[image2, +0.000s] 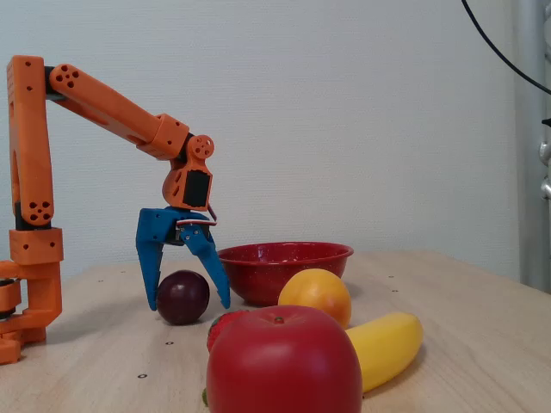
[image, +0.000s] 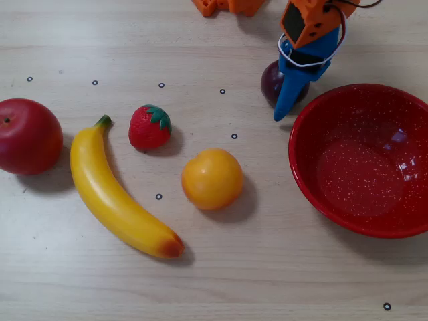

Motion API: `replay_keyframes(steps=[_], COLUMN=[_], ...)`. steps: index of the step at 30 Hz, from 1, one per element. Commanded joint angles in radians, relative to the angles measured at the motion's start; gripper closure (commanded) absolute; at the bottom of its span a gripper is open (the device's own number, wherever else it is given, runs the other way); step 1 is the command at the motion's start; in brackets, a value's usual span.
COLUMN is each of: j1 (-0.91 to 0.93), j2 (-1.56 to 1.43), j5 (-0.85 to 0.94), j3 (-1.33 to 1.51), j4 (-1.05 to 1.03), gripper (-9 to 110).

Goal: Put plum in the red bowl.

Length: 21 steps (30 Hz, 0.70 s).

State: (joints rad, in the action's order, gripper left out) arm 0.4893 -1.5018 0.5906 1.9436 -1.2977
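With the plum [image2: 182, 297] sitting on the table [image2: 448, 292] just beside the red bowl [image2: 285, 268], I am holding the gripper [image2: 186, 304] spread open, one finger either side, so that closing should catch it squarely for the short lift over.

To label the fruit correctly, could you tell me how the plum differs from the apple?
The plum is dark purple; the apple is bright red. The plum is smaller. The plum sits between the open gripper fingers beside the bowl; the apple lies alone at the overhead view's left edge. Both are round and glossy.
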Motion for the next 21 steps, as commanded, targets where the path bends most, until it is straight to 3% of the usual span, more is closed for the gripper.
replay_keyframes(steps=[1,15,18,21], j1=[-0.020,-0.031,-0.035,-0.037], j2=[-0.040,-0.032,-0.032,-0.032], j5=[0.021,0.026,0.029,0.038], j3=[-0.078,-0.078,-0.077,-0.077], j4=[-0.026,-0.018,-0.017,-0.023], gripper=[67,77,83,98])
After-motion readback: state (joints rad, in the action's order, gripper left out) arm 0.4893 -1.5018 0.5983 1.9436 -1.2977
